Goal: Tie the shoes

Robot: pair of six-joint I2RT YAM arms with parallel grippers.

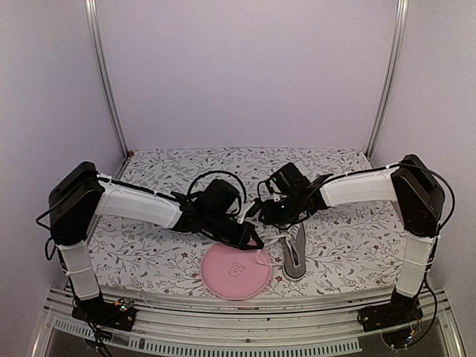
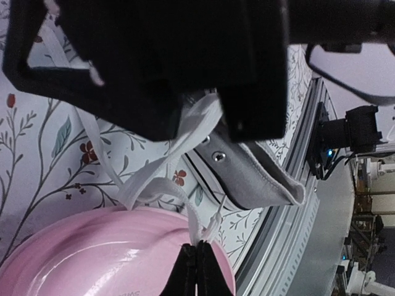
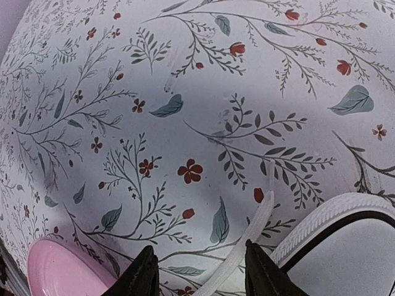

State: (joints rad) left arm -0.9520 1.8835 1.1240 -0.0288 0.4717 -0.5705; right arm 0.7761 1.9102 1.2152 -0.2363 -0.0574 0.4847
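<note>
Shoe point(image 1: 296, 256) work starts at the hands. The left gripper point(image 2: 196, 271) pinches one white lace point(image 2: 154, 180) tight. The right gripper point(image 3: 200, 271) stands open around the other lace point(image 3: 244, 250). Both look soft, floppy and slippery, so grab near the ends. The light shoe sits just beside the pink plate point(image 1: 223, 279).

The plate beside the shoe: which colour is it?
The plate is pink; top external view shows it best.

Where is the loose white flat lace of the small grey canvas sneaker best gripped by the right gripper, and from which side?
Grip the loose white flat lace at its free stretch beside the sneaker's white rubber sole, coming straight down from above. It seems to lie on the floral cloth, between the open fingers of the right gripper, so they can close across its width.
</note>
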